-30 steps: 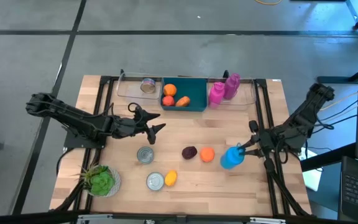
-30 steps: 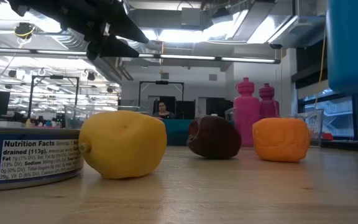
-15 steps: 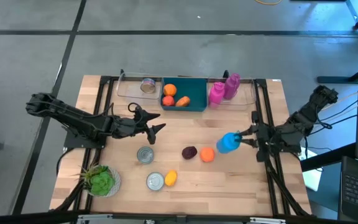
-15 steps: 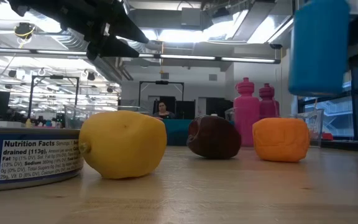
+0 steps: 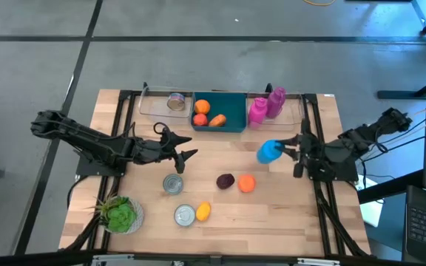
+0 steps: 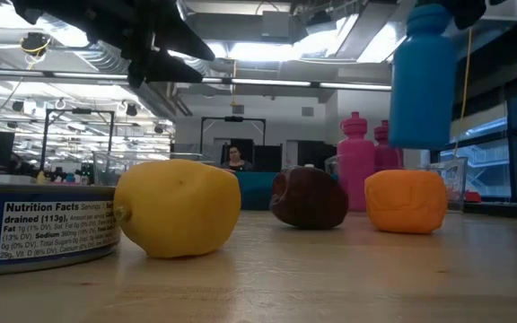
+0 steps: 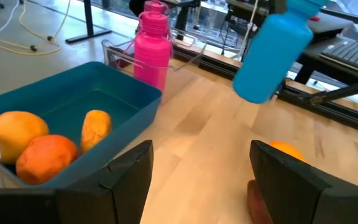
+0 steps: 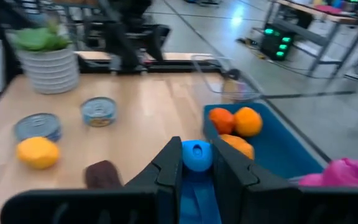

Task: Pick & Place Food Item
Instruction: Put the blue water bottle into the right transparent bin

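While the right gripper fingers clamp the blue bottle near the teal bin, left gripper fingers released, it looks rigid, light, slippery (grip at the cap end).

Two dark jointed arms, matte black links, black two-fingered end effector on each

Blue bottle clamped in right pincer, lifted clear of the counter, upright in the low view, between pink bottles and orange food piece. Teal bin near it holds three orange fruits.
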Robot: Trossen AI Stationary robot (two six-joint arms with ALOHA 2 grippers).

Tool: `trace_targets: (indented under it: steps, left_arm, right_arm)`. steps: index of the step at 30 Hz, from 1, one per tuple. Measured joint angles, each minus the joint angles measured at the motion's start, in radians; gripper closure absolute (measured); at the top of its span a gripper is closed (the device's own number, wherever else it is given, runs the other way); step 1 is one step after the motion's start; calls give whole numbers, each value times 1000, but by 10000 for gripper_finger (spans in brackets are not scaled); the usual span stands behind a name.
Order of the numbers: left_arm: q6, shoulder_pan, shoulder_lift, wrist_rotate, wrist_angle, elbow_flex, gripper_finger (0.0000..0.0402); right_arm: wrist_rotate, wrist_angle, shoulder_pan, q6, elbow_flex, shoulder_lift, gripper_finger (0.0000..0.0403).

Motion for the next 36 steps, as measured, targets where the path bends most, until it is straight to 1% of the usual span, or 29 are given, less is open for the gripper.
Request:
trace_targets:
  steps: [8,17,21,24,36]
  left_arm:
    - [40,0,0,22,0,0,141]
    - [76,0,0,53,0,0,141]
    - [76,0,0,55,0,0,141]
    - [85,0,0,76,0,0,141]
    - [95,0,0,78,0,0,141]
  right_arm:
    - [27,-24,-145,-3,1,-9,345]
    - [22,-64,-302,-3,1,-35,345]
    - [23,-67,-372,-24,1,-53,345]
    - [23,-66,-426,-31,1,-62,345]
    - [18,-66,-650,-99,1,-67,345]
